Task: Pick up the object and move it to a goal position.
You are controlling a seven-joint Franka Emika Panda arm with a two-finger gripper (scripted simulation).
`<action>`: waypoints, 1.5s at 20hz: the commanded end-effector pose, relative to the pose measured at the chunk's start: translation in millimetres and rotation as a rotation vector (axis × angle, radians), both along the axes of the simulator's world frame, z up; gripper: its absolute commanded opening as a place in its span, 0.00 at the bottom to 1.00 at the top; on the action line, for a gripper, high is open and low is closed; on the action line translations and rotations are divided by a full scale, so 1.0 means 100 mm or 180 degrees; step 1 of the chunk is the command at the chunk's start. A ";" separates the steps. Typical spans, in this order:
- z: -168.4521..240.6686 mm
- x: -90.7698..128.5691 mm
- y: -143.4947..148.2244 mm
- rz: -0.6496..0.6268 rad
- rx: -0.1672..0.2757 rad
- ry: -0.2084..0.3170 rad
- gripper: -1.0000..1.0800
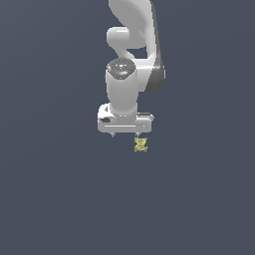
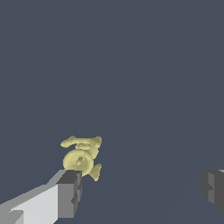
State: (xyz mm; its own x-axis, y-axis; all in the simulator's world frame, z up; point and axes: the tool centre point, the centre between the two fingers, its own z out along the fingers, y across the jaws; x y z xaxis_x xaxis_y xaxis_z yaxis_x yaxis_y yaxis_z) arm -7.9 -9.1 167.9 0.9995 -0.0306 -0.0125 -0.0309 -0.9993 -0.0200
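1. In the exterior view, the white arm (image 1: 130,60) comes down from the top edge, a little to the right of the middle, and ends in a wide, flat white block that carries the pincer (image 1: 125,135).
2. Only two short finger stubs show under that block: one near its end toward the exterior view's left, the other near its end toward the exterior view's right.
3. The wrist view shows the pincer (image 2: 142,188) spread wide, with one dark grey fingertip (image 2: 70,194) on a pale finger and the other fingertip (image 2: 213,189) far across the picture, and bare dark ground between them. The pincer is open and grips nothing.
4. The object (image 1: 141,145) is a small pale-yellow knobbly lump with short lobes. In the exterior view it sits just below the block's end toward the exterior view's right, under the finger stub on that side.
5. In the wrist view the object (image 2: 81,156) lies just beyond the tip of the pale finger, looking as if it meets the tip's outer corner. Whether they really touch I cannot tell. It is not in the gap between the two fingertips.
6. The table (image 1: 55,199) is a plain, dark blue-grey surface that fills the background of both views. Whether the object rests on it cannot be told for sure.
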 end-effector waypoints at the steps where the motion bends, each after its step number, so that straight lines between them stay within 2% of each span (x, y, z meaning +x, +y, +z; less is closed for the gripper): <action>1: 0.00 0.00 0.00 0.0000 0.0000 0.0000 0.96; 9: 0.05 0.07 0.02 -0.0018 0.0082 -0.0009 0.96; 16: -0.02 0.04 0.06 -0.0023 0.0066 -0.0009 0.96; 30: -0.64 -0.30 0.58 -0.0068 -0.0046 -0.0029 0.96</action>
State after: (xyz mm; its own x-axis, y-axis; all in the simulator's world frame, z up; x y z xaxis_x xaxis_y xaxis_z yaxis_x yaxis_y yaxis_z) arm -33.4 43.5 109.8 0.9987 -0.0501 -0.0048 -0.0501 -0.9987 -0.0091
